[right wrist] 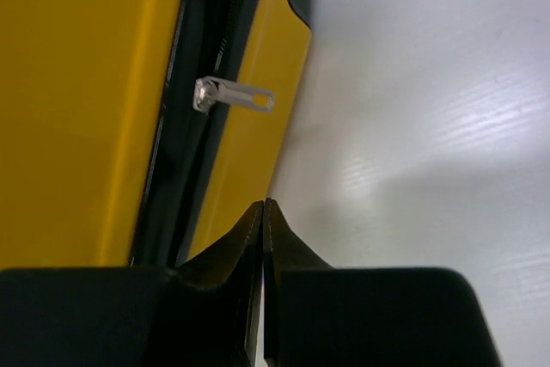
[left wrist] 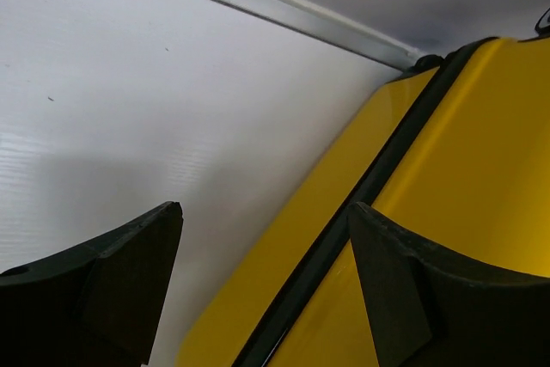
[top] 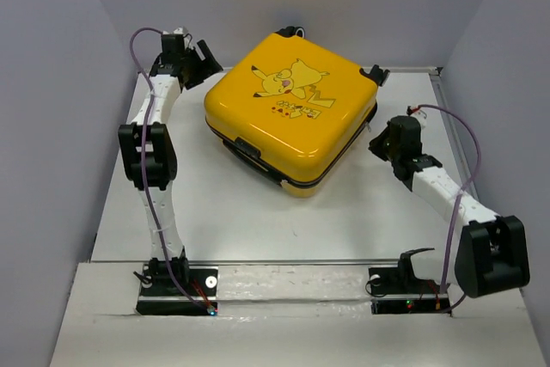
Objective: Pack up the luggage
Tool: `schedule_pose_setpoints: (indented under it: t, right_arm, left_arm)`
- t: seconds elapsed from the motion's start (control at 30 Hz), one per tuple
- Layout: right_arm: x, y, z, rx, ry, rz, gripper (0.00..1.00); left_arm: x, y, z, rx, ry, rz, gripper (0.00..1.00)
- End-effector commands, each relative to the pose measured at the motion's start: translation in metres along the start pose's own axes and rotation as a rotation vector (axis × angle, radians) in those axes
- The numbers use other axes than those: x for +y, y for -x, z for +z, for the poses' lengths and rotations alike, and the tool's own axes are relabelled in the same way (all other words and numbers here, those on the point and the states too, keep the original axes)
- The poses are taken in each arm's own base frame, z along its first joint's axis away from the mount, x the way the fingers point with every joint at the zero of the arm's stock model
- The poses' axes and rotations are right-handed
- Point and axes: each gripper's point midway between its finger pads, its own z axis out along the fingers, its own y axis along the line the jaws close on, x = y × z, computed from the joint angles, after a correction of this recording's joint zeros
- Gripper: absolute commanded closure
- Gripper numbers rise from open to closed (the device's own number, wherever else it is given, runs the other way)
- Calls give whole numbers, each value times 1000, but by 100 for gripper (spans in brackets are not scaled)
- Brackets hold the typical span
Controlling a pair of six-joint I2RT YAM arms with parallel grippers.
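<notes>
Left tool (left wrist: 265,212) is spread wide at the far-left corner of the luggage (top: 292,113), holding nothing. Right tool (right wrist: 262,205) is pressed together and empty, just beside the case's right side, near a silver zip pull (right wrist: 232,94). The luggage lies shut and flat on the white bench (top: 258,221), toward its far middle.

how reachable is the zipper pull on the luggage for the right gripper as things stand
Probably yes. The right gripper sits beside the luggage, and the zipper pull sticks out of the seam ahead with nothing between them. Its jaws are shut, so it would have to open first.
</notes>
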Motion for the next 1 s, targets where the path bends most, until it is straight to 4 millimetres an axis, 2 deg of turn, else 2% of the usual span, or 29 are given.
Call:
schedule_pose_setpoints:
  t: [0.0,0.03,0.07,0.1,0.13,0.17,0.2,0.23,0.27,0.3,0.33,0.4,0.43,0.47,0.5,0.53,0.57,0.6,0.63,0.67,0.7,0.8,0.83,0.87,0.97]
  right_arm:
    - [48,27,25,16,155,-7,93]
    - [56,24,29,43,193,-17,93]
    - [62,19,33,74,216,-25,93]
    - [69,17,42,100,236,-31,93]
    - [81,13,43,132,302,-38,93]
    - [88,10,45,150,338,-49,93]
    - [96,5,46,168,373,-61,93]
    - [105,2,49,182,403,-77,93]
    - [115,-3,48,191,431,-111,93]
    - [127,2,47,186,463,-127,93]
    - [135,-8,47,226,506,-150,93]
    - [156,-17,42,266,586,-185,93]
    - [172,-13,38,271,629,-199,93]
    - [180,-27,39,317,662,-222,92]
    - [187,-31,40,337,680,-237,92]
    - [201,-27,37,347,712,-253,90]
    - [204,-27,41,359,712,-251,89]
    - [206,-40,49,400,705,-250,88]
    - [216,-37,45,427,735,-241,83]
    - [216,-44,53,459,737,-228,80]
    - [219,-43,54,466,741,-218,72]
    - [232,-33,52,461,762,-200,58]
    - [236,-29,51,456,765,-199,48]
    - [236,-27,50,460,757,-201,44]
    - [245,-5,38,417,752,-225,31]
  left_arm:
    - [-41,-27,10,73,-115,12,12]
    - [-37,-45,16,103,-117,-1,12]
    - [-36,-53,18,109,-120,1,12]
    - [-46,-57,10,113,-153,-27,13]
    - [-36,-78,12,120,-159,-55,14]
    - [-53,-68,-9,78,-211,-105,16]
    - [-55,-70,-15,50,-237,-122,16]
    - [-45,-86,-18,43,-238,-142,17]
    - [-51,-78,-36,-2,-245,-146,17]
    - [-52,-78,-42,-34,-260,-163,17]
    - [-43,-93,-54,-38,-237,-178,18]
    - [-37,-105,-65,-55,-221,-190,18]
    - [-28,-128,-69,-34,-200,-191,18]
    - [-31,-124,-83,-76,-196,-185,18]
    - [-29,-131,-88,-82,-188,-186,18]
    - [-19,-151,-93,-67,-174,-196,18]
    - [-19,-158,-99,-73,-172,-193,18]
    - [-25,-155,-113,-104,-191,-188,18]
    - [-15,-169,-118,-99,-167,-195,18]
    - [-20,-164,-131,-128,-187,-191,18]
    - [-18,-166,-137,-140,-184,-194,18]
    - [-17,-159,-158,-197,-184,-175,17]
    - [-15,-159,-161,-188,-165,-170,15]
    - [-23,-145,-169,-219,-177,-144,14]
    - [-39,-123,-184,-251,-193,-122,11]
